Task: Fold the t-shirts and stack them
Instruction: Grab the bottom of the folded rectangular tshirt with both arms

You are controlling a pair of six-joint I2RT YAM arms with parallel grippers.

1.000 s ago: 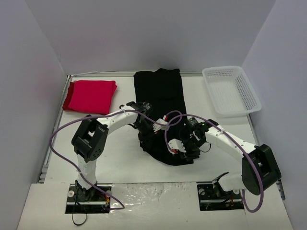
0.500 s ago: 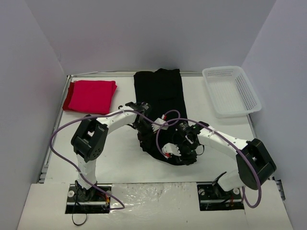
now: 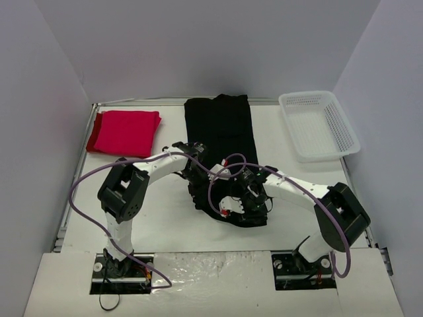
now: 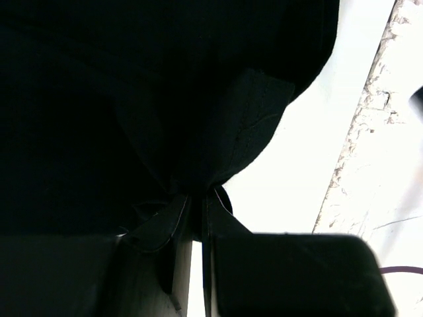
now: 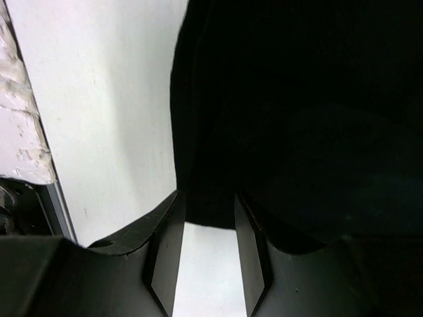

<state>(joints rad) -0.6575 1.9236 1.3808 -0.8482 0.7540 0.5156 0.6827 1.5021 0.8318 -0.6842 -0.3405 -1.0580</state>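
Pinching the hem of the black t-shirt (image 3: 221,125), lying beside the basket (image 3: 319,125), in the clamped left gripper (image 4: 196,198); straddling it with the part-spread right gripper (image 5: 208,198); needing both corners lifted level and taut.

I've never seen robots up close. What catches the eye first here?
A long black shirt lies in the middle, its near end bunched where two white arms meet; the left hand pinches it. A folded red shirt sits at the far left, a white basket at the far right.
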